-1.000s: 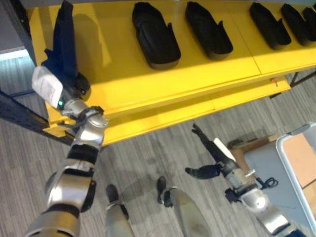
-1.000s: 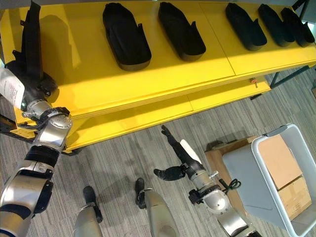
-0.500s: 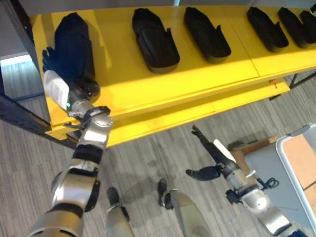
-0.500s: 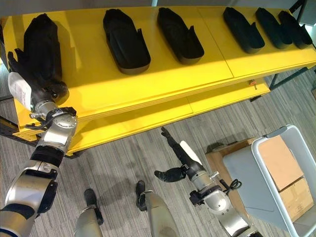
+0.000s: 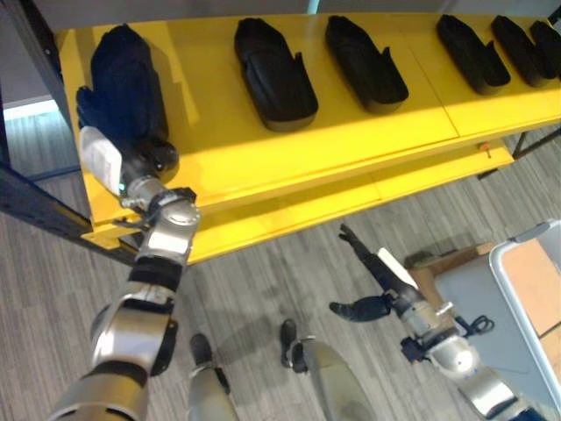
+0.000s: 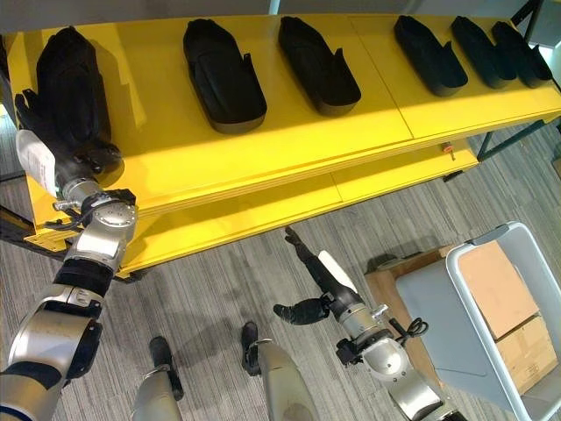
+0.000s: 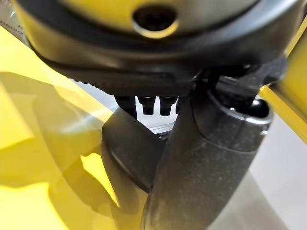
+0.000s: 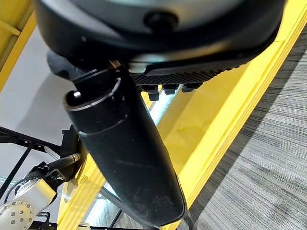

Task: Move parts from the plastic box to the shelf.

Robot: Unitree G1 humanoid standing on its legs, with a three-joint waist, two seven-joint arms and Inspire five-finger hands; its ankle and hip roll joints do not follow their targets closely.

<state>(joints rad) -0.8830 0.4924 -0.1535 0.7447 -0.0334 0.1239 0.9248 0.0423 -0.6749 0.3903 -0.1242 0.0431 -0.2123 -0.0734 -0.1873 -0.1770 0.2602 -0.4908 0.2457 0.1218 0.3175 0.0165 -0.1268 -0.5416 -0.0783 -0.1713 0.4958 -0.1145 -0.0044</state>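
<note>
A black moulded part (image 5: 130, 79) lies flat at the left end of the yellow shelf (image 5: 342, 132). My left hand (image 5: 95, 123) is at this part's near left side, its fingers (image 6: 24, 107) straight along the part's edge and the black thumb at the part's near end. The left wrist view has the thumb (image 7: 201, 163) in front of the part's dark rim (image 7: 127, 163). My right hand (image 5: 375, 263) hangs low over the floor with straight fingers and holds nothing. The pale plastic box (image 6: 473, 298) stands at the lower right with cardboard in it.
Several more black parts lie in a row on the shelf, two near the middle (image 5: 273, 70) (image 5: 366, 54) and others at the right end (image 6: 429, 54). A lower yellow shelf level (image 5: 351, 197) juts out in front. A dark post (image 5: 35, 206) borders the shelf's left end.
A second ago my left hand held the part upright on its edge at the shelf's left end; it now lies flat there. My right hand has stayed in place.
</note>
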